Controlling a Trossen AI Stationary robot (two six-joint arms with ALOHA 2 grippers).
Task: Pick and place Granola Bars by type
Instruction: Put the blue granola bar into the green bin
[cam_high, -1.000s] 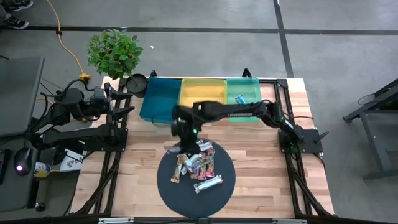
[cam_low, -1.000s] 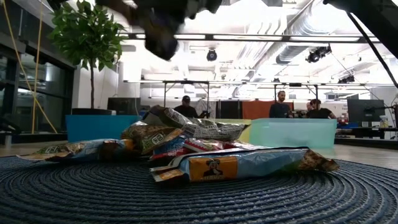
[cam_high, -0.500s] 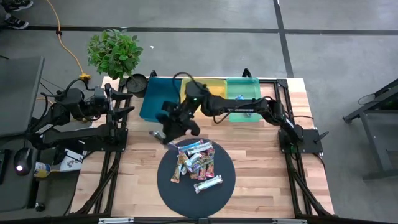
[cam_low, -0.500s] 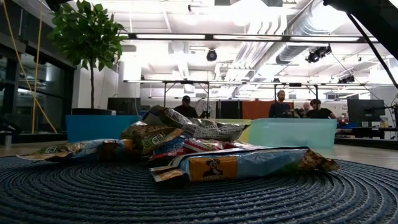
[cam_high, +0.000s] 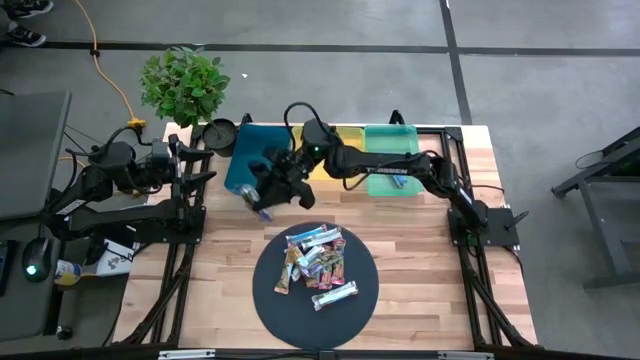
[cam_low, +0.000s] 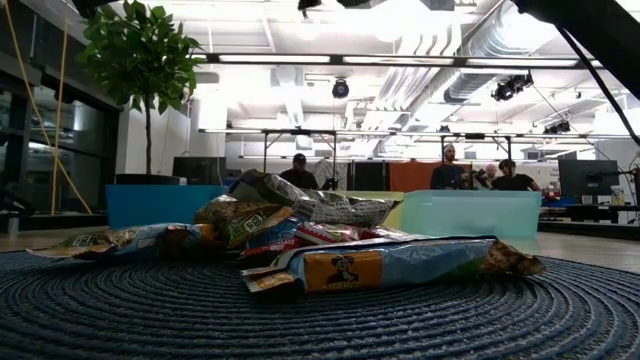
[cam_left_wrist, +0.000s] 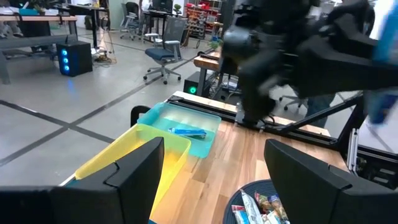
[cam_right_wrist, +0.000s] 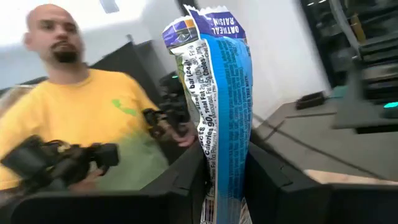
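While pinched upright in the right gripper, a blue granola bar has left the mat's pile.
It now hangs beside the blue bin, likely its destination; the left gripper waits spread.

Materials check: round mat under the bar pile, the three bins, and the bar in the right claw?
Round mat: looks like woven or braided cord, matte dark blue; concentric ribs show.
Bins: likely moulded plastic, smooth, slightly translucent teal and yellow walls.
Bar in the right claw: thin printed film or foil wrapper, glossy, with creases and a crimped end.
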